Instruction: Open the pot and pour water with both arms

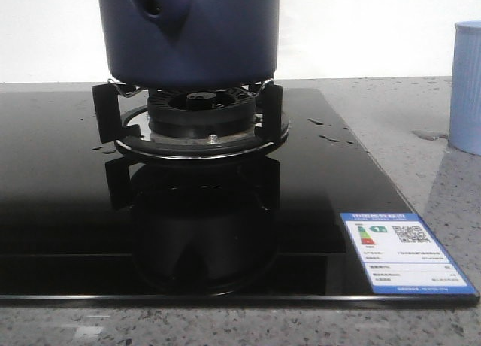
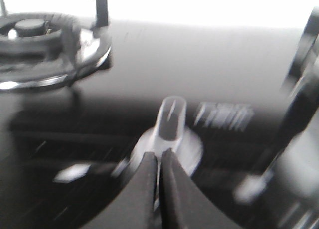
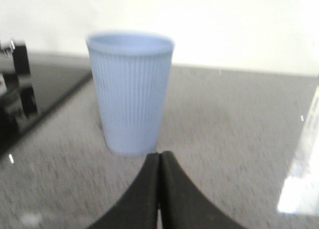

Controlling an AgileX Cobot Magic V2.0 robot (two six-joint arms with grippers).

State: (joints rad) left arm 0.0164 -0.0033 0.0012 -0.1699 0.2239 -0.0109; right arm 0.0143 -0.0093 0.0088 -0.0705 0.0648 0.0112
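A: Pot (image 1: 188,37), dark navy and glossy, is sitting on the burner grate (image 1: 192,120) of a black glass hob (image 1: 68,210). Its stubby side handle (image 1: 159,11) is pointing towards the camera. Its top is cut off by the frame, so whether a lid is on cannot be told.

B: What are the arms doing?

A: Neither is showing in the front view. The left gripper (image 2: 159,162) is hovering with fingers pressed together, holding nothing, over a blurred stove knob (image 2: 169,139). The right gripper (image 3: 159,162) is likewise clenched on nothing, facing a pale blue ribbed cup (image 3: 130,94) standing on the grey counter (image 3: 224,129) beside the hob.

B: How far along is the job?

A: Seemingly at the start: nothing is being gripped. Opening the pot and pouring appear to be still ahead.
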